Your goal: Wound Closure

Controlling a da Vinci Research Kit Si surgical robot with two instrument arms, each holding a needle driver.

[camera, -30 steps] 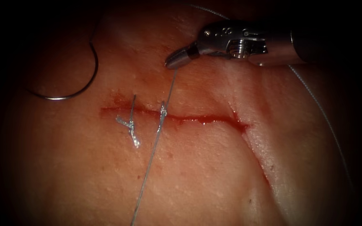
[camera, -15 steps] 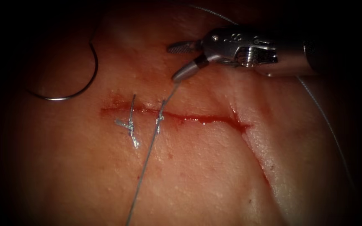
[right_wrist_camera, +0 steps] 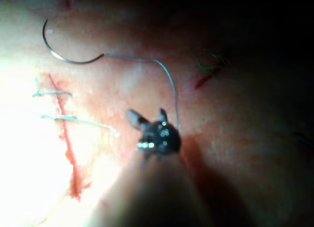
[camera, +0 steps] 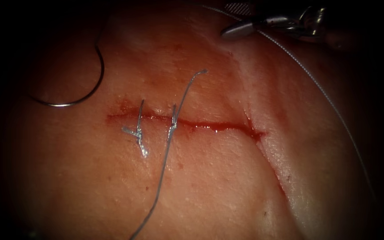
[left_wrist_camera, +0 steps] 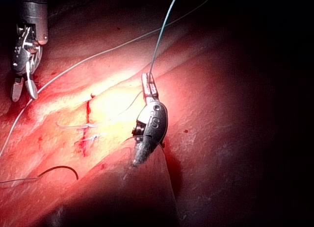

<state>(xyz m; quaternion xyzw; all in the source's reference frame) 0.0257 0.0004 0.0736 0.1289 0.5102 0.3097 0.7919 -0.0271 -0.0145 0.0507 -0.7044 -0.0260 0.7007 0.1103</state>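
My right tool hangs above the far side of the tissue, jaws open and holding nothing; its open jaws also appear in its own wrist view and in the left wrist view. The left tool is shut on the thread, which rises from its tip. The curved needle lies loose on the tissue beyond the cut's left end, not in the tissue. The thread crosses the cut at a second stitch. Its short free end curls up above the cut.
A finished knot with short cut tails sits over the left part of the cut. A long strand of thread runs from the needle past the right tool and down the right side. Red fluid lines the cut. A second slit slants down at the right.
The right tool's jaws opened and let go of the thread's end, then drew back up and to the right. The freed end now curls loose and the strand below has gone slack.
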